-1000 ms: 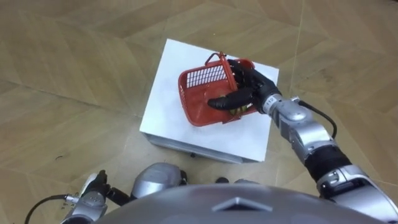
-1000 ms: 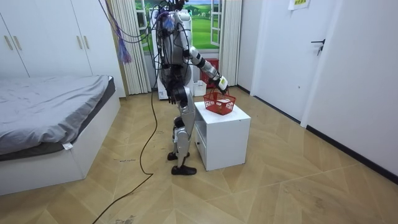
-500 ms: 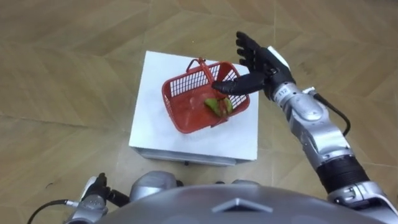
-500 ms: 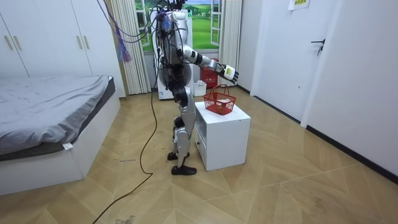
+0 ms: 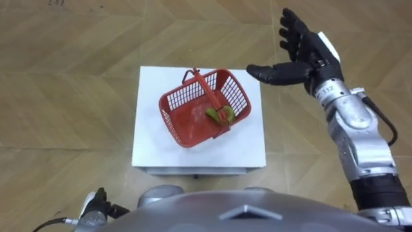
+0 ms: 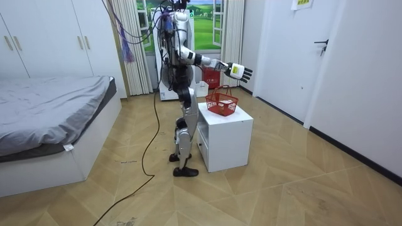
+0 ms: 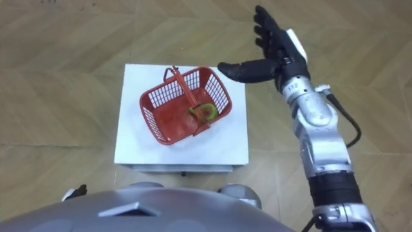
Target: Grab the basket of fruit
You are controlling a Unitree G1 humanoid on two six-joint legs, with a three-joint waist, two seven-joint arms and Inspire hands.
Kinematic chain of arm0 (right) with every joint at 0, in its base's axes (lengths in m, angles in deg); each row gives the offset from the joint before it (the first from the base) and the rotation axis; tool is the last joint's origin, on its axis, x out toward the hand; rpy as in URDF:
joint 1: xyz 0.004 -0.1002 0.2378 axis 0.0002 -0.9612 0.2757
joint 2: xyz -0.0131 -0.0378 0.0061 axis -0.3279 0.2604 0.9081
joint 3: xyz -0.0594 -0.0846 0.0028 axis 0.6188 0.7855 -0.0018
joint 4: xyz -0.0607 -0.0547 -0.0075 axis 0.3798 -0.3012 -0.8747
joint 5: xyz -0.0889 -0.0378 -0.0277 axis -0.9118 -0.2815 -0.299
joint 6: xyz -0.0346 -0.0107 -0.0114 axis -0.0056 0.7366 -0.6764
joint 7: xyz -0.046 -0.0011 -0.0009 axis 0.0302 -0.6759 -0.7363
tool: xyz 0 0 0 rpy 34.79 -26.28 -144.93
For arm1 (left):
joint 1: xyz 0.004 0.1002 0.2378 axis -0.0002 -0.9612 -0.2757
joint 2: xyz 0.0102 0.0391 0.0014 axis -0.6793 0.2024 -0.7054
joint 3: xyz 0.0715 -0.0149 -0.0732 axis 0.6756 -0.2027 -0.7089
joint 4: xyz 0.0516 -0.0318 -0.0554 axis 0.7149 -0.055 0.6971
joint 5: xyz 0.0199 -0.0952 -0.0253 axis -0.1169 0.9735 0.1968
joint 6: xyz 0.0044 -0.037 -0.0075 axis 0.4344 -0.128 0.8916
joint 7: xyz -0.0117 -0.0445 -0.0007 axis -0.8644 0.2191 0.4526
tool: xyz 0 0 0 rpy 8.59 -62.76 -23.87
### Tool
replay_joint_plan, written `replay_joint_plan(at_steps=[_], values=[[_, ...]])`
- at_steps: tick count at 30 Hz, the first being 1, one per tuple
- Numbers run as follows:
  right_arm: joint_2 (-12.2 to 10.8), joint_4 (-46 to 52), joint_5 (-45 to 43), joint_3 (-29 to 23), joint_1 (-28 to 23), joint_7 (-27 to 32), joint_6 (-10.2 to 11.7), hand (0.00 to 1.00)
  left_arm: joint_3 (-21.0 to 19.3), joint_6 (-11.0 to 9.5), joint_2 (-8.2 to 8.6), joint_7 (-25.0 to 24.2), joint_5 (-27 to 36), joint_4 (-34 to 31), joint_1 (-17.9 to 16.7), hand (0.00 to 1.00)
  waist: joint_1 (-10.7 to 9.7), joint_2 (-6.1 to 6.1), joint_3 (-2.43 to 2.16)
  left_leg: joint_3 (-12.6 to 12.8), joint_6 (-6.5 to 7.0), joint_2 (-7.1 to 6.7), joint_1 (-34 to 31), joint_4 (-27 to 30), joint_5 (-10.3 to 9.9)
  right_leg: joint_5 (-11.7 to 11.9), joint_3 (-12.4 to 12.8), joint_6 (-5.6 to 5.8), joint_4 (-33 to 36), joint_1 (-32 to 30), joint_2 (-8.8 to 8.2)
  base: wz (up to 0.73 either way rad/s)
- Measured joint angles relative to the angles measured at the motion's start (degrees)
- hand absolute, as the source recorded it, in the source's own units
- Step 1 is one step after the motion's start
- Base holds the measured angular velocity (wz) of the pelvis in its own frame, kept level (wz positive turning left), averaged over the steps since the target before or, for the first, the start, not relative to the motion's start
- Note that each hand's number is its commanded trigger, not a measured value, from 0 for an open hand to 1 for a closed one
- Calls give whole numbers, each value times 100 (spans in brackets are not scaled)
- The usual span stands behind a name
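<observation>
We find the fruit basket (image 5: 187, 125), red and of open mesh, standing on top of the white cabinet (image 5: 151, 148), set askew to its edges; its handle (image 5: 205, 90) stands upright; a green fruit (image 5: 221, 115) lies inside, against the wall nearer the robot's right. We note the right hand (image 5: 308, 57) open, fingers straight and spread, thumb pointing toward the basket; it holds nothing and hangs in the air off the cabinet's far right corner, apart from the basket. The left hand (image 5: 96, 207) shows low at the robot's side; it is open. In the room view the robot stands upright on the cabinet's side toward the room view's left, right arm stretched out above it.
</observation>
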Motion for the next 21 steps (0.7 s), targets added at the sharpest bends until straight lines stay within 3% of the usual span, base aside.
replay_joint_plan(at_steps=[7,13,17,21], values=[[-14,-2267,-232,-157,-161,376,-56,0,-119,10,23,122,-5,-12,39,0,29,-39,-6,-5,-18,11,89,-107,-11,-3,7,1,-66,94,26,-1],[-205,-4298,-265,-193,-178,566,-34,0,-221,10,48,249,-256,-6,-18,0,22,-18,39,-112,-33,14,120,-122,-21,-21,-106,-3,-76,162,26,8],[-380,-5351,-405,-185,-160,561,-50,0,-216,144,112,216,-510,12,-22,0,43,10,59,-233,-54,7,223,-140,-38,-69,-249,-3,-76,297,19,13],[-428,-5619,-407,-190,-177,531,-78,0,-219,337,232,153,-518,0,-94,0,60,31,65,-240,-69,9,232,-128,-46,-98,-251,-3,-76,315,23,3]])
